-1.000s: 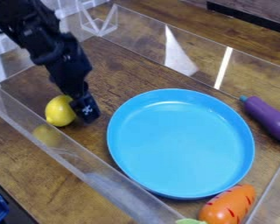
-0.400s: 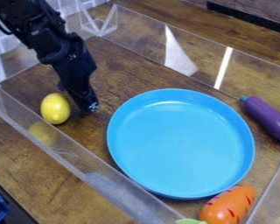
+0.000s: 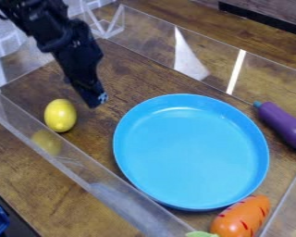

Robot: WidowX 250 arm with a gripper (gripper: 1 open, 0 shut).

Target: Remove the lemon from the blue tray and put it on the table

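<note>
The lemon [image 3: 60, 115] is a small bright yellow oval lying on the dark wood table [image 3: 138, 74], left of the blue tray [image 3: 191, 150] and apart from it. The round light-blue tray holds nothing. My black gripper [image 3: 93, 96] hangs a little above the table, up and to the right of the lemon, with a gap between them. Its fingers are shut with nothing between them.
A purple eggplant toy [image 3: 287, 125] lies right of the tray. An orange carrot-like toy [image 3: 243, 218] sits at the tray's lower right edge. Clear acrylic walls [image 3: 77, 171] border the table along the front and back.
The gripper rose and drew back from the lemon, and its fingers came together. The lemon settled slightly leftward on the table.
</note>
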